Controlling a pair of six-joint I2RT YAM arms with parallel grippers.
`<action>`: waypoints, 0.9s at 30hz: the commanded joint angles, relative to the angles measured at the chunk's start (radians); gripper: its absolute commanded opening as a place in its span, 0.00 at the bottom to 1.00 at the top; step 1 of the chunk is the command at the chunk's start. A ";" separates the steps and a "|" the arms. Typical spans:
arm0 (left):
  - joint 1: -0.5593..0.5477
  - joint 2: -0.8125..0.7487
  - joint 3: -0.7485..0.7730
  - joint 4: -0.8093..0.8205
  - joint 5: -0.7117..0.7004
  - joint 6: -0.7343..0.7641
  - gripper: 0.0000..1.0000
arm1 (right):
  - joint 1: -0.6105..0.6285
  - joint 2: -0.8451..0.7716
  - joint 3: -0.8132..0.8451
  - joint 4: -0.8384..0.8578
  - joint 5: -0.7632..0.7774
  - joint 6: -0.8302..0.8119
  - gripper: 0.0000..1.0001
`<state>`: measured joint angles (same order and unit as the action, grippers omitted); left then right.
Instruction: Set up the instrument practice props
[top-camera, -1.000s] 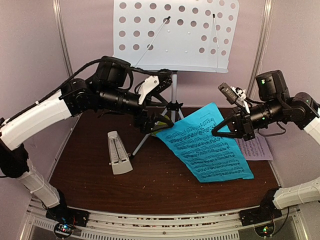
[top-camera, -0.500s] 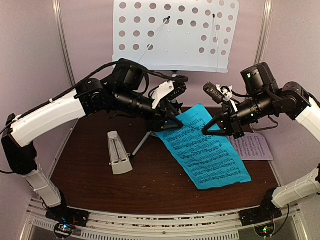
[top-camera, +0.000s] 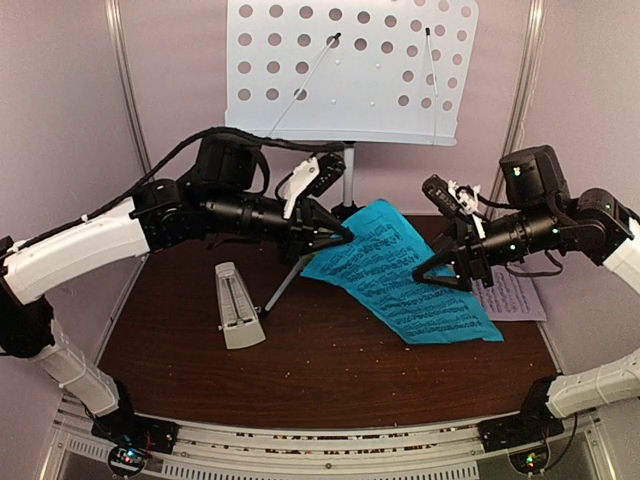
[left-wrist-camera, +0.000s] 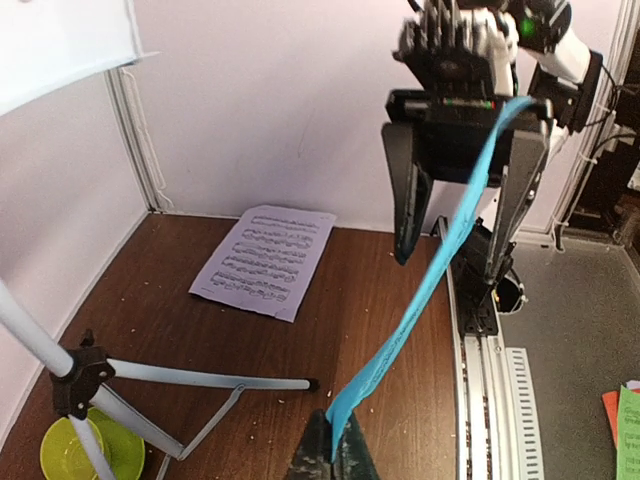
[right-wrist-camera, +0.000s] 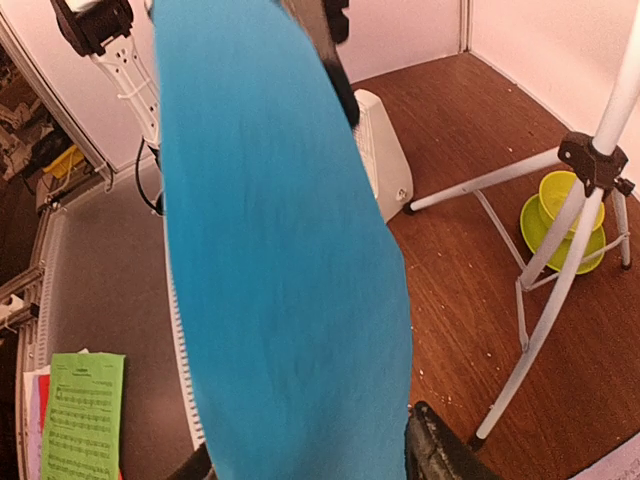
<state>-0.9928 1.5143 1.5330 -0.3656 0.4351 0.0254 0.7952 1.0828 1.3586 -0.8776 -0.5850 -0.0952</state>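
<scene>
**A:** Entry one, left gripper (left-wrist-camera: 332, 452)?
**B:** Clenched on the middle of one short edge of the blue music sheet (top-camera: 400, 275). That end is held up off the desk (top-camera: 300, 380). The sheet slants down toward the right, and contact at its low end cannot be told.

**A:** Entry two, right gripper (top-camera: 438, 272)?
**B:** Released. The jaws are spread wide, one on each side of the sheet, with no pinch visible.

**A:** Handling notes for the sheet?
**B:** Judged light, thin and limp. It bows between the arms and shows edge-on from the left wrist. It is likely to fold, slip or tear if tugged. Best taken at an edge or corner, at two points well apart, kept gently taut.

**A:** Destination?
**B:** Presumably the music stand (top-camera: 350, 70), pale and perforated, upright on its tripod behind both arms. No sheet is on it yet.

**A:** Other stock?
**B:** Pale pink sheet (top-camera: 512, 296), flat on the desk beneath the right arm. Metronome (top-camera: 237, 305), cream, standing left of the tripod legs. Lime-green bowl (left-wrist-camera: 85, 452) among the tripod legs, not part of the set.
</scene>
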 joint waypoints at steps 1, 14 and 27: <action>0.068 -0.084 -0.072 0.240 0.072 -0.109 0.00 | -0.008 -0.092 -0.099 0.081 0.073 0.049 0.53; 0.127 -0.131 -0.142 0.295 0.174 -0.196 0.00 | -0.056 -0.231 -0.187 0.075 0.216 0.054 0.31; 0.163 -0.191 -0.229 0.337 0.175 -0.227 0.00 | -0.062 -0.271 -0.202 0.031 0.264 0.058 0.17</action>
<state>-0.8375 1.3571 1.3235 -0.0994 0.5903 -0.1860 0.7395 0.8291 1.1656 -0.8410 -0.3496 -0.0444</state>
